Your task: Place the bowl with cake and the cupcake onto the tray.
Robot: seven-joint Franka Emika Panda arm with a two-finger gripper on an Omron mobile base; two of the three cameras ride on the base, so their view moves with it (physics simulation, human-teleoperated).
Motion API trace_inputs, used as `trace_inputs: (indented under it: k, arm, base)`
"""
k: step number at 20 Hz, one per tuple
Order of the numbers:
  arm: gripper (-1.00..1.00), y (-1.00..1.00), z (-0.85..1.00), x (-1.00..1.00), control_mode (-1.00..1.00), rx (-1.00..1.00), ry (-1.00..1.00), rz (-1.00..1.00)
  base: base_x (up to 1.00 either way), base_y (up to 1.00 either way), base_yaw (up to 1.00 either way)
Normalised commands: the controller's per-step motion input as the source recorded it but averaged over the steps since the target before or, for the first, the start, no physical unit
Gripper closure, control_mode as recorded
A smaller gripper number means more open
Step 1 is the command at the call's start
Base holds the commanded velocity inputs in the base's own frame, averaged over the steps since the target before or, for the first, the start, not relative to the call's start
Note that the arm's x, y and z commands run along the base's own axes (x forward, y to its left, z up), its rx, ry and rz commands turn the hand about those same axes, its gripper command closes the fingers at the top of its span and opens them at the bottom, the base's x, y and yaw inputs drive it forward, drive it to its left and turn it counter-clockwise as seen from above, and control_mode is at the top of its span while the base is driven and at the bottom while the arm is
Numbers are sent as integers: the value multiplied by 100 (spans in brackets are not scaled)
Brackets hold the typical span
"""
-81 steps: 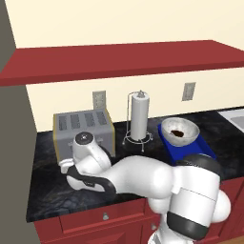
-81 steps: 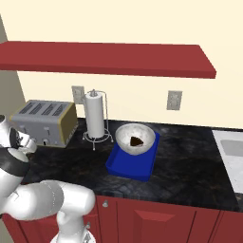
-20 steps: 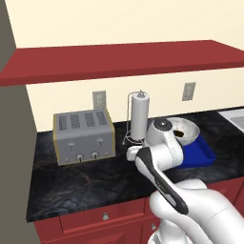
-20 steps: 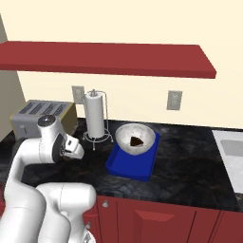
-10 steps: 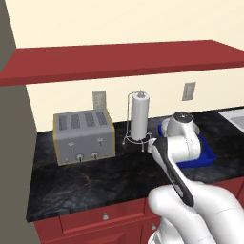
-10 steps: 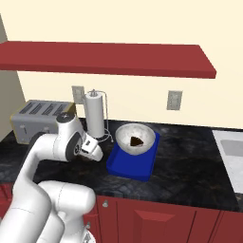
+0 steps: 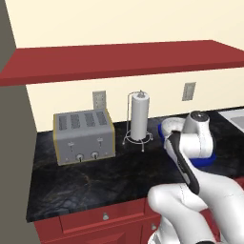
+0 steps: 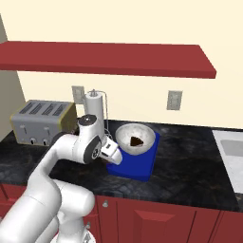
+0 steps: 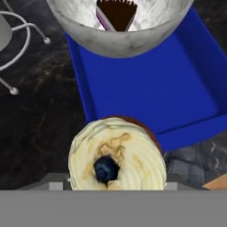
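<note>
The bowl with cake [image 9: 119, 24] is a wide grey-white bowl [image 8: 135, 137] standing on the back half of the blue tray [image 8: 137, 166], with a dark wedge with a pink layer inside it. In the hand view the cupcake [image 9: 116, 157], with tan frosting and a dark berry on top, sits between my fingers just above the tray's near left corner [image 9: 177, 133]. My gripper [image 8: 113, 151] is shut on the cupcake and hovers at the tray's front left edge. In the left base view my arm covers most of the tray [image 7: 209, 159] and part of the bowl [image 7: 169, 126].
A paper towel holder [image 8: 96, 111] stands just left of the tray, its wire feet [image 9: 13, 44] close to my hand. A toaster [image 8: 40, 121] sits farther left. A sink [image 8: 232, 149] lies at the right end of the counter. A red shelf [image 8: 109, 57] hangs overhead.
My arm has swung right, from in front of the toaster, past the paper towel holder, to the tray's front left corner. The bowl and tray have stayed put.
</note>
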Motion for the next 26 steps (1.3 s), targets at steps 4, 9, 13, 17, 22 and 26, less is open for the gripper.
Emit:
trace_inputs:
  k: [4, 9, 13, 17, 22, 26]
  arm:
    - [100, -40, -18, 10, -100, 0, -4, 0]
    - [100, -27, -20, 3, -100, 0, -4, 0]
    - [100, -37, -28, 7, -100, 0, 1, 2]
    - [100, -44, -19, 21, -100, 0, 3, 12]
    - [100, -18, -8, 17, -100, -1, 4, 10]
    - [-100, 0, 0, 15, -100, 0, 6, 5]
  base:
    - [0, 0, 0]
    - [0, 0, 0]
    - [0, 0, 0]
    - [0, 0, 0]
    - [0, 0, 0]
    - [0, 0, 0]
